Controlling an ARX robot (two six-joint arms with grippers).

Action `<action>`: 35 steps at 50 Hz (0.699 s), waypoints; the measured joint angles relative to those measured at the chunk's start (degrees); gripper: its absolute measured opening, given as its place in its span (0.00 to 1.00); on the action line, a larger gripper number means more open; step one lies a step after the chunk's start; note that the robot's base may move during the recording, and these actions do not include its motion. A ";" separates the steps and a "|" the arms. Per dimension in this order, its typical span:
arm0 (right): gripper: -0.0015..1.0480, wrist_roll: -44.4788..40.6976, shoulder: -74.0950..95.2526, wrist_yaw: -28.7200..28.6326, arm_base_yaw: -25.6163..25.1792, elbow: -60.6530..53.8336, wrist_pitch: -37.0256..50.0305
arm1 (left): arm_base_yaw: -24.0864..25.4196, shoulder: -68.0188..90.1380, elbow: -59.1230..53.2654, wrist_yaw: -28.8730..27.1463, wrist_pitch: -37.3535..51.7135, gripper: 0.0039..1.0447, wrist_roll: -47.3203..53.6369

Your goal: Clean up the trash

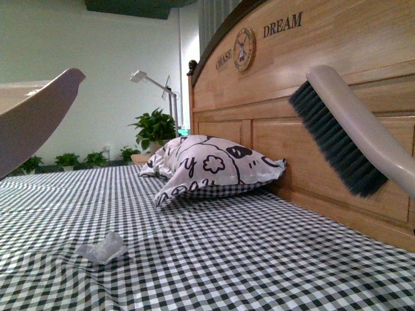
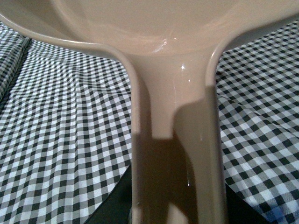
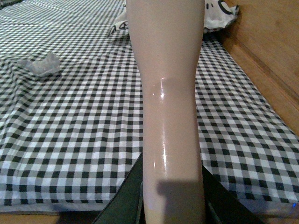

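Note:
The trash (image 1: 102, 249) is a small crumpled white tissue wad lying on the black-and-white checked bedsheet (image 1: 214, 259), front left; it also shows in the right wrist view as the wad (image 3: 41, 65). A beige dustpan (image 1: 32, 116) hangs raised at the far left, above and left of the wad. My left gripper (image 2: 174, 214) is shut on the dustpan handle (image 2: 173, 140). A beige brush (image 1: 353, 139) with dark bristles is held up at the right, in front of the headboard. My right gripper (image 3: 173, 210) is shut on the brush handle (image 3: 168, 93).
A white patterned pillow (image 1: 207, 165) leans against the wooden headboard (image 1: 311, 78) behind the wad; its corner shows as the pillow (image 3: 219, 11). The headboard runs along the right side. Plants (image 1: 152, 129) and a white lamp (image 1: 155, 84) stand beyond the bed.

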 joint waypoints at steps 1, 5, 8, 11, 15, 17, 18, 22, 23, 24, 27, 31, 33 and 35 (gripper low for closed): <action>0.18 0.00 0.00 0.11 -0.07 0.00 0.00 | -0.02 0.00 0.02 0.17 0.00 0.22 0.02; 0.18 0.00 -0.02 0.09 -0.11 0.00 0.00 | -0.02 0.00 0.02 -0.04 0.00 0.22 0.09; 0.18 -0.02 -0.02 -0.17 -0.04 0.00 0.00 | -0.02 0.00 0.00 -0.33 0.00 0.22 0.09; 0.18 -0.02 -0.02 -0.20 -0.04 0.00 0.00 | -0.02 0.00 0.00 -0.24 0.00 0.22 0.09; 0.18 0.02 -0.02 0.22 -0.15 -0.07 0.00 | -0.07 0.09 0.00 0.13 0.00 0.22 0.17; 0.18 0.00 -0.02 0.17 -0.15 -0.07 0.00 | -0.09 0.09 0.00 0.15 0.00 0.22 0.17; 0.18 0.00 -0.02 0.17 -0.15 -0.07 0.00 | -0.09 0.09 0.00 0.09 0.00 0.22 0.17; 0.18 0.00 -0.02 0.13 -0.15 -0.07 0.00 | -0.09 0.09 0.00 0.02 0.00 0.22 0.15; 0.18 0.00 -0.02 0.09 -0.15 -0.07 0.00 | -0.09 0.09 0.00 -0.04 0.00 0.22 0.15; 0.18 0.00 -0.02 0.04 -0.15 -0.07 0.00 | -0.09 0.07 0.00 -0.07 0.00 0.22 0.13; 0.18 0.00 0.00 -0.33 -0.02 -0.07 0.00 | -0.02 0.07 0.00 -0.50 0.00 0.22 0.13; 0.18 -0.02 0.00 -0.55 0.02 -0.04 0.00 | 0.02 0.00 0.02 -0.81 0.00 0.22 0.04; 0.18 -0.02 -0.04 -0.52 0.02 -0.04 0.00 | 0.02 0.00 0.02 -0.79 0.00 0.22 0.02; 0.18 -0.02 -0.07 -0.48 0.00 -0.04 0.00 | 0.02 0.00 0.02 -0.66 0.00 0.22 0.04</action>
